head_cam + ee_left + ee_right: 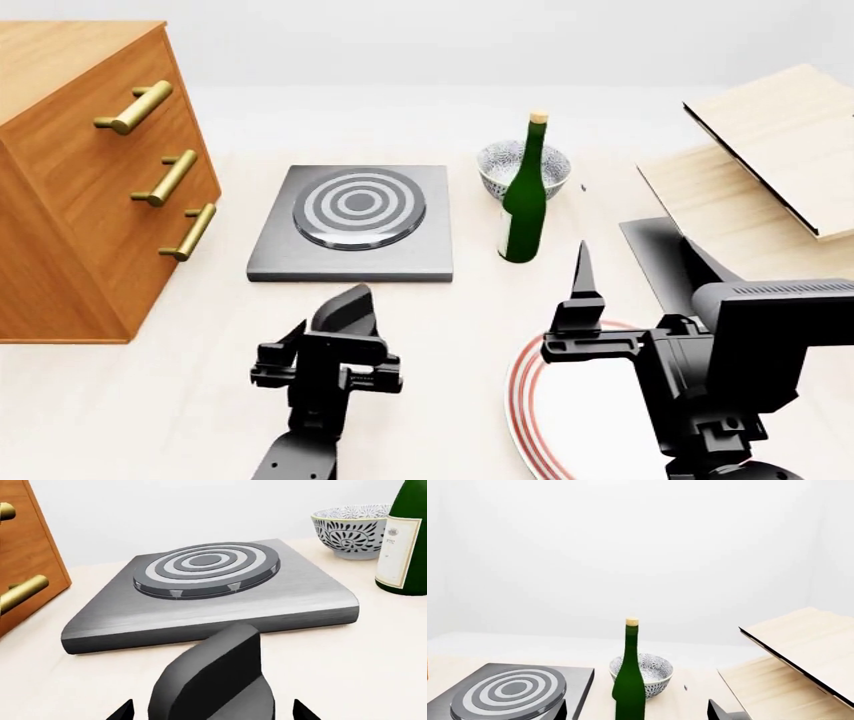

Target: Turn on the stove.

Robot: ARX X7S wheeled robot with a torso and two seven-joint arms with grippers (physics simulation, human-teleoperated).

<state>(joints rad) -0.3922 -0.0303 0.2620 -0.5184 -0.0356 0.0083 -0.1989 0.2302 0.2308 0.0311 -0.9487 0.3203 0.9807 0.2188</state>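
The stove (350, 222) is a flat dark-grey slab with one round burner of grey and whitish rings; it fills the left wrist view (213, 595) and shows at the edge of the right wrist view (507, 690). My left gripper (334, 325) hovers just in front of the stove's front edge, its fingertips wide apart (213, 712). A dark blocky piece (217, 675), seemingly the knob, stands between them and reaches the stove's front face; gaps show on both sides. My right gripper (585, 300) is open and empty above the plate, pointing toward the bottle (637, 712).
A wooden drawer cabinet (80, 180) with brass handles stands left of the stove. A green bottle (525, 200) and a patterned bowl (507, 165) stand to its right. A red-rimmed white plate (527, 400) lies front right. A light wooden rack (761, 170) is at the far right.
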